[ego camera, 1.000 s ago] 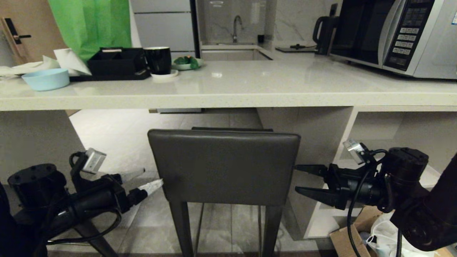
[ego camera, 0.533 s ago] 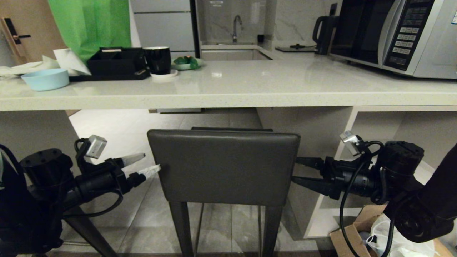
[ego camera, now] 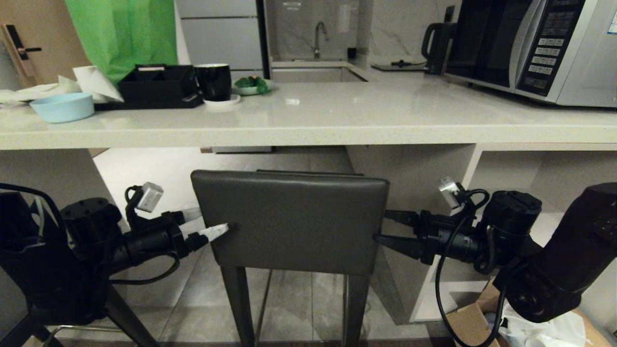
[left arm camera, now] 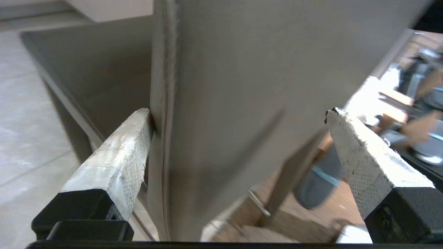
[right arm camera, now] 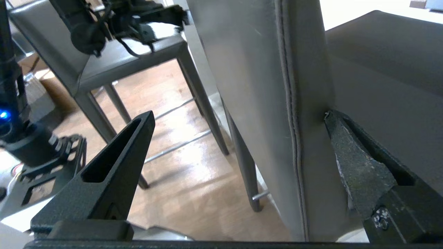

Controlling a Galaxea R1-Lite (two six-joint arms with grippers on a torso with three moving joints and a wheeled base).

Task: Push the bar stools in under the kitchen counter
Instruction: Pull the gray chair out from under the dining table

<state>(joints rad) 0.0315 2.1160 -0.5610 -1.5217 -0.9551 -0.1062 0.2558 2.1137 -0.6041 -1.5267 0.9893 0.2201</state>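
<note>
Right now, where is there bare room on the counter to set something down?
The kitchen counter is bare across its middle and front, from the black mug to the microwave. The left end is crowded: blue bowl, black tray, tissues. The right rear holds the microwave and a kettle.

A home kitchen: stone counter (ego camera: 308, 115), microwave (ego camera: 535, 48), kettle (ego camera: 436, 41), sink tap (ego camera: 318, 36).
</note>
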